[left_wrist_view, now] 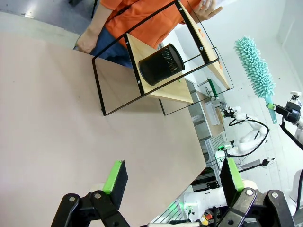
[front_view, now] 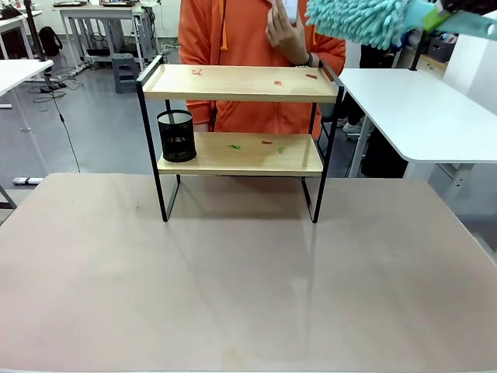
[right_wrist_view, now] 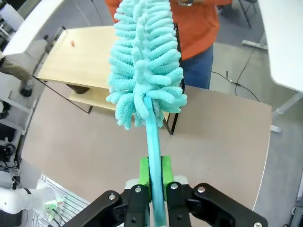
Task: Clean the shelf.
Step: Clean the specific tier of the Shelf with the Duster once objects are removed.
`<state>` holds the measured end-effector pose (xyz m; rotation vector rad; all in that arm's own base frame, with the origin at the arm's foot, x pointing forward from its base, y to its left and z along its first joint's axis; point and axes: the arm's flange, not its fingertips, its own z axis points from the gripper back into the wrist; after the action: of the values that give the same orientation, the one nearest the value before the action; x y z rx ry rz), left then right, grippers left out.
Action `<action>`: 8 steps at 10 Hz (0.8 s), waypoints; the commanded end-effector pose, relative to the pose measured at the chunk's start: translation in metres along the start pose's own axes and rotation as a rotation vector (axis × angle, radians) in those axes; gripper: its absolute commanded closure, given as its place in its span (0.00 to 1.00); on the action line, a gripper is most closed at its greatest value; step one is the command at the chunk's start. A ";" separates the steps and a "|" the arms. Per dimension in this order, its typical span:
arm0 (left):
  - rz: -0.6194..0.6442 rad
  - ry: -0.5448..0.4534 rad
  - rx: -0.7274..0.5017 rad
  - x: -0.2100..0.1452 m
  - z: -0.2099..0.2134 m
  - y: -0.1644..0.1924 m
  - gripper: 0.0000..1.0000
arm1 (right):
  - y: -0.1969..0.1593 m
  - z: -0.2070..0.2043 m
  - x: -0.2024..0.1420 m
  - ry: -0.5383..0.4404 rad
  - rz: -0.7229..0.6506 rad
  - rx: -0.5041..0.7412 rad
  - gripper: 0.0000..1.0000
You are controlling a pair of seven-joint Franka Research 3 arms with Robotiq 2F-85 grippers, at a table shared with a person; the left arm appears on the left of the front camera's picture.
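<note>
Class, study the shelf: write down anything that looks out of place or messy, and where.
Small red and green scraps litter both boards of the shelf: loose debris on otherwise bare wood. The black mesh cup stands upright on the lower board, nothing odd.

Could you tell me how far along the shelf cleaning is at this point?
Done: the right gripper is shut on the turquoise duster. In hand: it is held up, clear of the shelf. Left: red and green scraps lie on both its levels; the left gripper hangs open.
</note>
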<state>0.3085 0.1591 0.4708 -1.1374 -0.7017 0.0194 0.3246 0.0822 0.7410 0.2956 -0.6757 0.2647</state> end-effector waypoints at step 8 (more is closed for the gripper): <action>-0.021 -0.018 -0.019 -0.001 -0.002 -0.001 0.00 | 0.030 -0.072 -0.004 -0.005 -0.110 -0.145 0.88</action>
<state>0.3085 0.1591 0.4708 -1.1376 -0.7017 0.0194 0.3511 0.1239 0.6970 0.2334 -0.6453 0.1742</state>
